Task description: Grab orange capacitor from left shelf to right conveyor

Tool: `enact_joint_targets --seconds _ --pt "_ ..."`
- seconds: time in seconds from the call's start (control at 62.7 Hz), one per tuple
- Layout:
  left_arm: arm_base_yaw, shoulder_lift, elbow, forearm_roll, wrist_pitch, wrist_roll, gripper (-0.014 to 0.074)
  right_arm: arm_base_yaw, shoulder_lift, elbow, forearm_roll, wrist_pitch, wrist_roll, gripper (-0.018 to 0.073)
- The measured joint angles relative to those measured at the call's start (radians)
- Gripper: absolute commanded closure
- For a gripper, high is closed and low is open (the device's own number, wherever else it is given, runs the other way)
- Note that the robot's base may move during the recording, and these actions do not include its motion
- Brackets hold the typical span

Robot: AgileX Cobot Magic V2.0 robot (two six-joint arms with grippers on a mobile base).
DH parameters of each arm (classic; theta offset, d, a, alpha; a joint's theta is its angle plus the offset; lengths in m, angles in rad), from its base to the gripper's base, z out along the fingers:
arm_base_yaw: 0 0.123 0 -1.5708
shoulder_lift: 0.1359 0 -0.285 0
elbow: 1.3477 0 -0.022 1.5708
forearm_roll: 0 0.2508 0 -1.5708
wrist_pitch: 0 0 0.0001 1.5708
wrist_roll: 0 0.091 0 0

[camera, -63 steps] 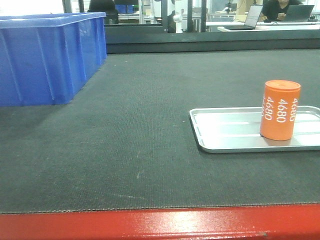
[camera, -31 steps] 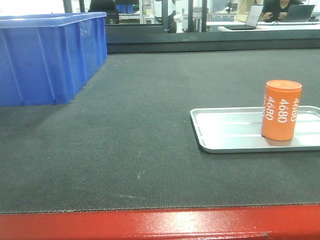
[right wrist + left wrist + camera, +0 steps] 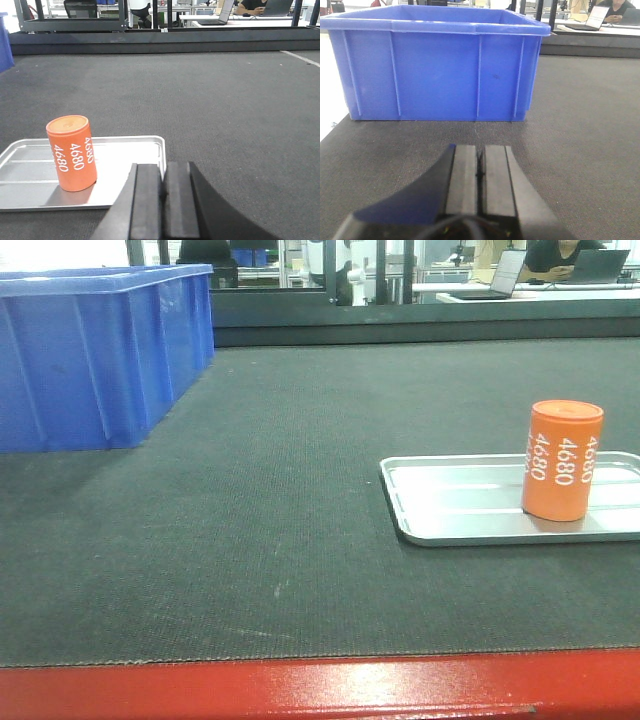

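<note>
The orange capacitor [image 3: 562,461] [image 3: 71,152] stands upright in the silver tray [image 3: 450,510] [image 3: 130,165] on the dark conveyor belt [image 3: 280,500]. My right gripper [image 3: 163,170] is shut and empty, over the tray's near right corner, to the right of the capacitor and apart from it. In the left wrist view my left gripper [image 3: 481,152] is shut with nothing in it, low over the belt in front of the blue bin [image 3: 437,65]. The shelf is out of view.
The blue bin [image 3: 95,355] sits at the belt's far left. A red edge [image 3: 320,690] runs along the belt's front. Behind the belt are a dark rail [image 3: 420,310], desks, laptops and seated people.
The front view shifted very slightly between one second and half a second ago; since then nothing has moved. The capacitor stays put in the tray.
</note>
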Motion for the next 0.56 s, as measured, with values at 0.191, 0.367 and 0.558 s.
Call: enact_joint_targets --seconds 0.191,0.367,0.558 --pt "0.000 0.000 0.000 0.000 0.000 0.000 0.0723 0.000 0.000 0.000 0.000 0.000 0.000 0.0503" --pt "0.000 0.000 0.000 0.000 0.000 0.000 0.0723 0.000 0.000 0.000 0.000 0.000 -0.002 0.0503" --pt "0.000 0.000 0.000 0.000 0.000 0.000 0.0723 0.000 0.000 0.000 0.002 0.000 -0.002 0.0503"
